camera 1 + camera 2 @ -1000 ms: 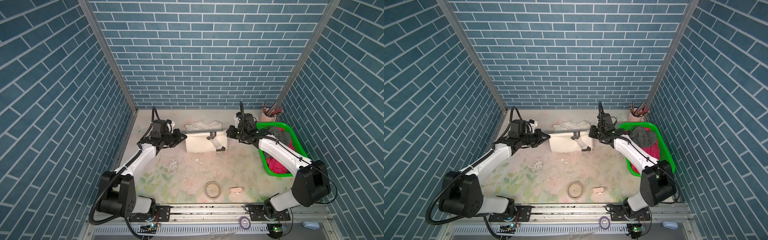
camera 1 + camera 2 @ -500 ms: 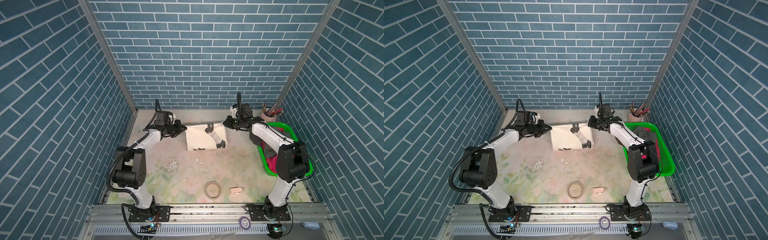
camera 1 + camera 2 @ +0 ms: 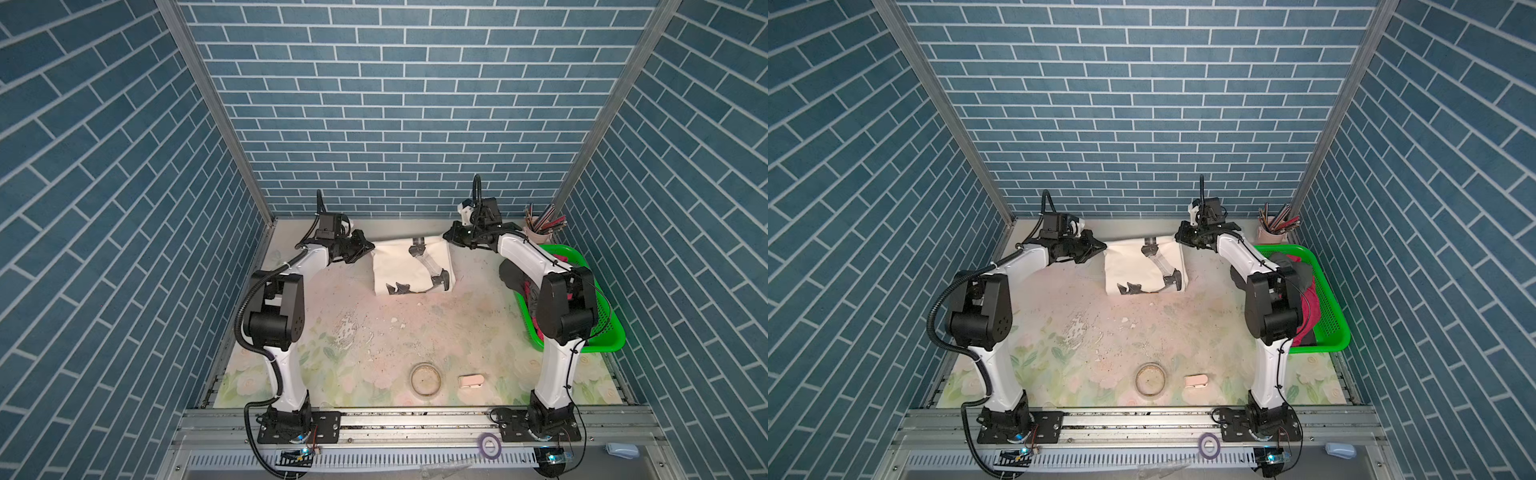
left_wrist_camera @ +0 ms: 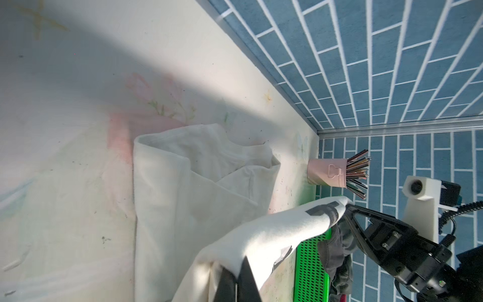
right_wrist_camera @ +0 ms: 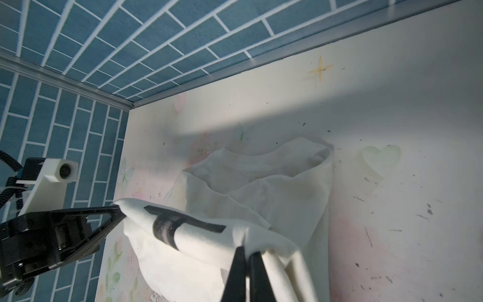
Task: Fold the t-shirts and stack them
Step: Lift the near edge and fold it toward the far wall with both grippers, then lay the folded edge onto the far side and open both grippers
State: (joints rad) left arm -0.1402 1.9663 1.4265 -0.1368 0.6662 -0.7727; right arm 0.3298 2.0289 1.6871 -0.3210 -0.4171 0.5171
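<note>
Hauling t-shirt (image 3: 397, 266) rearward: left tool (image 3: 371, 248), right tool (image 3: 445, 237).

Two arms stretched to the far side, both hands pinched shut on one cloth

The left arm (image 3: 309, 258) rises from its base at the near rail, bends at a high elbow and reaches forward and inward. The left hand (image 3: 366, 249) points toward the middle, jaws closed flat on one upper corner of the cream-white t-shirt (image 3: 395, 266). The right arm (image 3: 524, 258) mirrors it, with an upright lower link and a forearm slanting in. The right hand (image 3: 448, 237) points back at its partner, jaws closed on the opposite upper corner. The two hands face each other, well apart. In the wrist views each hand's fingertips (image 5: 241, 261) meet with only cloth between them.
</note>
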